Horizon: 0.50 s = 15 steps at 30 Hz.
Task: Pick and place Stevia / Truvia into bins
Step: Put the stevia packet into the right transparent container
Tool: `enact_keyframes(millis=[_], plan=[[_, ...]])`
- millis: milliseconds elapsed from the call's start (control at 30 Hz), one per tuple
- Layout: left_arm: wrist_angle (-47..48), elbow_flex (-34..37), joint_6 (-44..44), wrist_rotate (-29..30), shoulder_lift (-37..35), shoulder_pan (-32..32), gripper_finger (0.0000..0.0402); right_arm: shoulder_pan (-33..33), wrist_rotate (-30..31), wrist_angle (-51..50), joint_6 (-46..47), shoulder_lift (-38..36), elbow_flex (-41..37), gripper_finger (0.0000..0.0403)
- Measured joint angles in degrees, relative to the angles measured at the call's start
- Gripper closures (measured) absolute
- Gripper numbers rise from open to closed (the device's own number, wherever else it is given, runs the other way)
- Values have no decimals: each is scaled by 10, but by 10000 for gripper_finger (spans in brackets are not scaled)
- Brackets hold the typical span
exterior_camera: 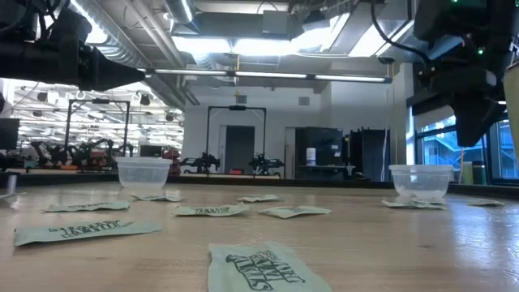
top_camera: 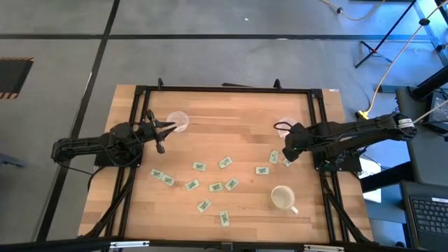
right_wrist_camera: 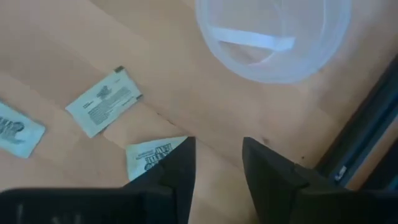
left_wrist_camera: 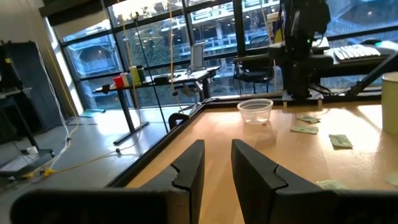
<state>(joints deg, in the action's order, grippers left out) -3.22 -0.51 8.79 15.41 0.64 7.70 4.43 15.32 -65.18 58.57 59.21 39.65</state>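
Several white-and-green Stevia packets (top_camera: 215,187) lie flat across the middle of the wooden table. One clear cup (top_camera: 177,121) stands at the far left, the other cup (top_camera: 283,127) at the far right. My left gripper (top_camera: 162,133) hovers open beside the left cup, pointing level toward the table's right (left_wrist_camera: 217,149), and holds nothing. My right gripper (top_camera: 288,143) is open and points down just near of the right cup (right_wrist_camera: 273,37), above a packet (right_wrist_camera: 152,157). A white strip (right_wrist_camera: 249,38) lies inside that cup.
An opaque white mug (top_camera: 283,198) stands near the table's right front. A black frame (top_camera: 224,89) runs around the table edges. Two packets (top_camera: 274,157) lie just beside the right gripper. In the low view, packets (exterior_camera: 263,268) lie close to the near edge.
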Motion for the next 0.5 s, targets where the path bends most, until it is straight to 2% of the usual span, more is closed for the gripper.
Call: enact_keyframes(millis=[200, 500], plan=[[0, 0, -35, 0, 0, 0, 327, 4, -13, 1, 17, 1, -16, 268], [0, 0, -35, 1, 0, 0, 327, 4, -38, 36, 27, 1, -72, 254]])
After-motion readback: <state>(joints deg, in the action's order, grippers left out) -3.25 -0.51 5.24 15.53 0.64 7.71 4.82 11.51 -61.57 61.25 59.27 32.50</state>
